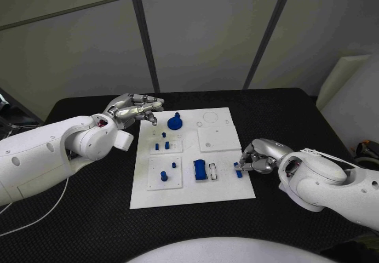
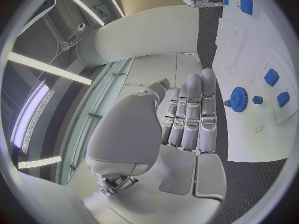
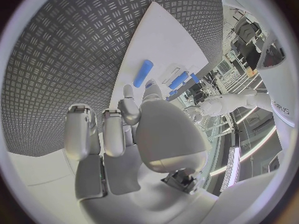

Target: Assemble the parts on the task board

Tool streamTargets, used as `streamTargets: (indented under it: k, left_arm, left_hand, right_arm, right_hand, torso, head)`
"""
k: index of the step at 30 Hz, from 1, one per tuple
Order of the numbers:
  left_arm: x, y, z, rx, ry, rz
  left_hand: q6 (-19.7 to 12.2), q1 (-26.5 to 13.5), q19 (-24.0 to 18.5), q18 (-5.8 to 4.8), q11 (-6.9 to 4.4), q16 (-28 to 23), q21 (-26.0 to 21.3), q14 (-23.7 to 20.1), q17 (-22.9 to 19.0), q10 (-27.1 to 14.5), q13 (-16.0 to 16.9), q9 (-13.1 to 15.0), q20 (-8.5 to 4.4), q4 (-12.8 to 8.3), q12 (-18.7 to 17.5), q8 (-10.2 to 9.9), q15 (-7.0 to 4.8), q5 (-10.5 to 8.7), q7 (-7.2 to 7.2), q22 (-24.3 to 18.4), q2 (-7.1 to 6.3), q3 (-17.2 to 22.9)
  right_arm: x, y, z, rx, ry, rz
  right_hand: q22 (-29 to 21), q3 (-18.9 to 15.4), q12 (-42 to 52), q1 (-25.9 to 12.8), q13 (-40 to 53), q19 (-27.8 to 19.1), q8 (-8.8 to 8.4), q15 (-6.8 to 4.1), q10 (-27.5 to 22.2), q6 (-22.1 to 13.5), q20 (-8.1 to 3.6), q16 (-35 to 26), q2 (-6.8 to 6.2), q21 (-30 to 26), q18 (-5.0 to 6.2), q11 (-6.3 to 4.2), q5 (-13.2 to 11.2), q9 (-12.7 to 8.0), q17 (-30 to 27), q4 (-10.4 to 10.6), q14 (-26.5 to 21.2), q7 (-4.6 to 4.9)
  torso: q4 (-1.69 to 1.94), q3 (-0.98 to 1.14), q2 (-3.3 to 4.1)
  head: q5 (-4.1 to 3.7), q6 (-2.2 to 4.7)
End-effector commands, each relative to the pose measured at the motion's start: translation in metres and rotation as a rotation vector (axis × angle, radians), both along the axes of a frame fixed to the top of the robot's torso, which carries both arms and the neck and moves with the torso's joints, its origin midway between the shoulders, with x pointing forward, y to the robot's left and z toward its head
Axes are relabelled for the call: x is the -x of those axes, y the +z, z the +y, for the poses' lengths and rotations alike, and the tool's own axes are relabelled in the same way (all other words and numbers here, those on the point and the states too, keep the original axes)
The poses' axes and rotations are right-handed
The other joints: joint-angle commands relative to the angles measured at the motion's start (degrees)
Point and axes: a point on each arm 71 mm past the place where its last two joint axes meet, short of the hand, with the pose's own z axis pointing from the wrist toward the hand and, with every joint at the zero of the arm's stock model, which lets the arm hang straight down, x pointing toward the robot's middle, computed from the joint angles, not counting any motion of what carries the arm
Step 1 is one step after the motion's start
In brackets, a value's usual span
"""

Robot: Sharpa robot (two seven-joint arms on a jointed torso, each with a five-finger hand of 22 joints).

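Task board (image 1: 221, 186) lies mid-bench (image 1: 292, 115), blue parts (image 1: 200, 169) standing in it. Right hand (image 1: 257, 158), fingers curled at the board's right edge beside a small blue part (image 1: 237, 171); grip cannot be told. Left hand (image 1: 136, 109) hovers empty, fingers loosely apart, by the blue gear (image 1: 174, 121), apparently ready to assist

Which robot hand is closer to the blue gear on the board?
Left. The left robot hand hovers just beside the blue gear; the right robot hand sits at the board's opposite edge.

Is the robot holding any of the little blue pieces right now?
The left hand holds nothing. The right hand has its fingers at a small blue part on the task board, but whether they grip it cannot be told.
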Motion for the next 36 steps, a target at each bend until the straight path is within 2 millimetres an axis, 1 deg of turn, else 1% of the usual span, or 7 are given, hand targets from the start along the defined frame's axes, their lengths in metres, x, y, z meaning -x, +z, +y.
streamTargets:
  k: [1,4,10,17,24,28,36]
  left_arm:
    - [0.0,0.001,-0.001,0.008,-0.01,-0.001]
    - [0.0,0.001,-0.001,0.008,-0.009,0.0]
    - [0.001,0.0,0.0,0.008,-0.009,0.001]
    - [0.001,-0.001,0.0,0.007,-0.009,0.002]
    - [0.001,-0.001,0.0,0.006,-0.01,0.004]
    - [0.001,-0.001,0.0,0.006,-0.012,0.006]
    - [0.001,-0.001,0.0,0.005,-0.014,0.009]
  left_hand:
    - [-0.26,-0.1,0.22,-1.04,-0.02,0.32,-0.06,-0.39,-0.07,-0.25,0.09,0.0,0.35,0.03,0.16,0.24,-0.1,-0.12,0.06,-0.07,0.24,-0.21]
    - [-0.26,-0.1,0.22,-1.04,-0.02,0.32,-0.06,-0.39,-0.07,-0.25,0.09,0.0,0.35,0.03,0.16,0.24,-0.1,-0.12,0.06,-0.07,0.24,-0.21]
    - [-0.26,-0.1,0.22,-1.04,-0.02,0.32,-0.06,-0.39,-0.07,-0.25,0.09,0.0,0.35,0.03,0.16,0.24,-0.1,-0.12,0.06,-0.07,0.24,-0.21]
    - [-0.32,-0.03,0.24,-1.04,-0.01,0.34,-0.1,-0.42,-0.12,-0.35,0.09,-0.01,0.35,0.0,0.28,0.3,-0.1,-0.12,0.07,-0.12,0.25,-0.24]
    - [-0.36,0.0,0.25,-1.04,0.0,0.36,-0.12,-0.44,-0.16,-0.4,0.09,-0.01,0.35,-0.02,0.35,0.34,-0.09,-0.12,0.08,-0.15,0.26,-0.26]
    - [-0.36,0.0,0.25,-1.04,0.0,0.36,-0.12,-0.44,-0.16,-0.4,0.09,-0.01,0.35,-0.02,0.35,0.34,-0.09,-0.12,0.08,-0.15,0.26,-0.26]
    - [-0.38,0.01,0.25,-1.05,0.01,0.37,-0.13,-0.45,-0.17,-0.44,0.08,-0.01,0.35,-0.02,0.38,0.35,-0.09,-0.12,0.09,-0.17,0.26,-0.27]
  right_arm:
    - [0.001,-0.003,0.001,0.05,0.013,0.03]
    - [0.002,-0.003,0.003,0.056,0.024,0.041]
    - [0.004,-0.006,0.008,0.068,0.045,0.062]
    - [0.007,-0.01,0.012,0.111,0.079,0.064]
    - [0.009,-0.016,0.021,0.207,0.148,0.027]
    - [0.011,-0.021,0.03,0.282,0.2,-0.004]
    - [0.012,-0.024,0.038,0.359,0.248,-0.052]
  right_hand:
    - [7.07,-0.33,0.23,-0.35,0.12,0.29,-0.15,0.26,0.28,0.56,0.01,0.34,-0.21,0.17,-0.68,-0.1,0.17,-0.03,2.16,0.1,3.5,0.03]
    - [7.11,-0.39,0.33,-0.38,0.21,0.32,-0.12,0.25,0.32,0.73,0.0,0.38,-0.24,0.2,-0.69,-0.13,0.14,-0.01,2.23,0.12,3.51,-0.02]
    - [7.11,-0.44,0.35,-0.29,0.25,0.31,-0.07,0.2,0.33,1.05,-0.03,0.39,-0.27,0.19,-0.69,-0.21,0.1,0.03,2.25,0.07,3.51,-0.12]
    - [7.11,-0.53,0.33,0.17,0.31,0.3,-0.02,0.1,0.29,1.54,-0.1,0.42,-0.52,0.18,-0.68,-0.35,-0.13,0.11,2.32,-0.17,3.51,-0.27]
    - [6.98,-0.52,0.09,1.42,0.26,0.17,-0.21,-0.01,0.1,1.74,-0.22,0.26,-0.99,0.04,-0.64,-0.44,-0.21,0.16,2.08,-0.81,3.44,-0.33]
    - [6.74,-0.48,-0.2,2.51,0.15,-0.07,-0.48,0.01,-0.13,1.66,-0.25,0.13,-1.4,-0.22,-0.58,-0.39,-0.85,0.15,1.94,-1.44,3.37,-0.24]
    - [6.6,0.16,-0.17,4.36,0.33,-0.22,-0.8,0.03,-0.25,1.63,-0.24,0.06,-1.09,-0.39,-0.54,-0.36,-0.66,0.16,1.94,-2.39,3.34,-0.18]
  torso:
    - [0.03,0.0,0.02]
    - [-0.03,0.02,-0.03]
    - [0.03,-0.03,-0.05]
    - [0.0,-0.03,0.01]
    - [0.05,-0.08,0.0]
    - [0.13,-0.07,-0.02]
    - [0.04,-0.06,-0.06]
  head:
    - [0.1,-0.16]
    - [0.2,-0.29]
    - [0.3,-0.4]
    - [0.37,-0.39]
    - [0.34,-0.46]
    - [0.36,-0.53]
    - [0.49,-0.46]
